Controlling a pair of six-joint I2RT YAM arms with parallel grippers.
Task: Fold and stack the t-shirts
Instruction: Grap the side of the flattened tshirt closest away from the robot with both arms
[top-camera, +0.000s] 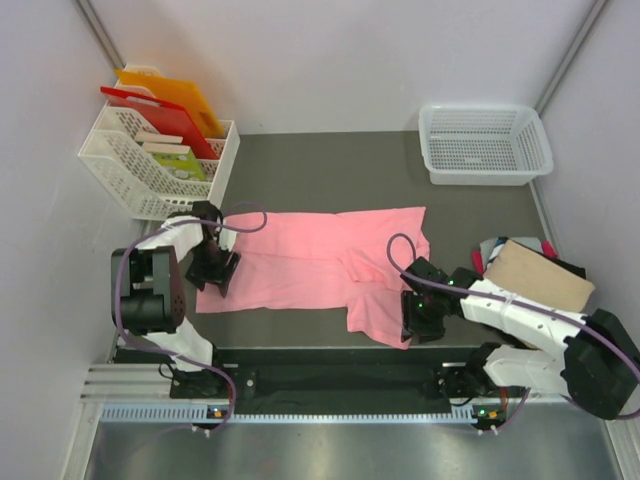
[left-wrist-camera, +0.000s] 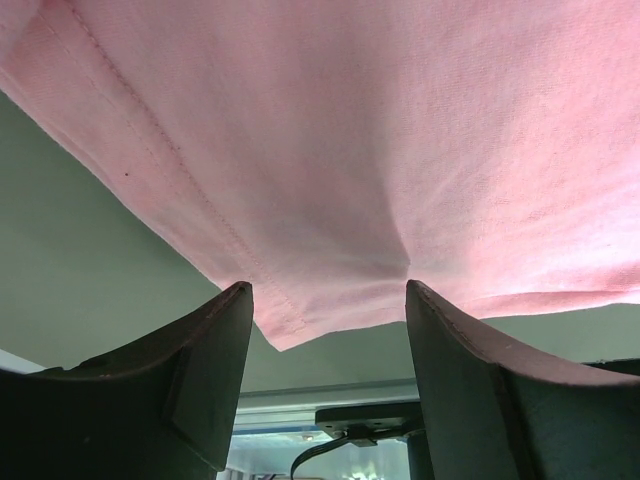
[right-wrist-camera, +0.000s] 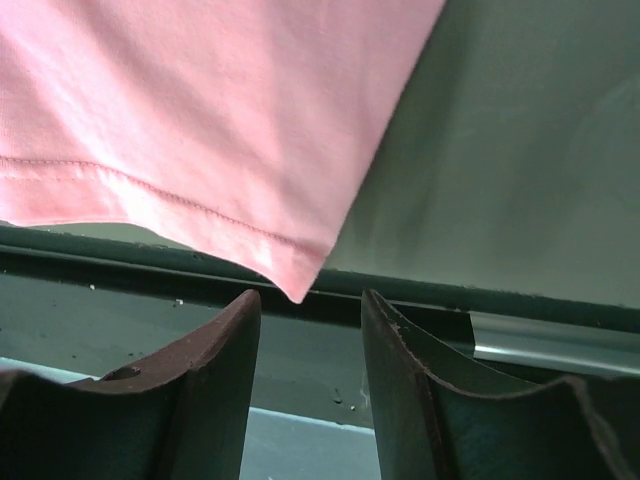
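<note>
— How do the pincers stand?

— I have the left gripper (top-camera: 214, 268) at the left end of the salmon-pink t-shirt (top-camera: 318, 262). Its jaws are wide apart and clamp nothing. In its wrist view a stitched corner of the cloth lies just past the fingertips. The right gripper (top-camera: 418, 318) is at the shirt's near right corner, jaws also apart, with the hemmed tip just beyond the gap and not pinched.

— And the shirt?

— It lies flat on the grey table (top-camera: 330, 165) between the two arms, its long axis running left to right. One flap at the right end reaches toward the near edge. A tan t-shirt (top-camera: 538, 275) sits on a small pile well to the right.
</note>
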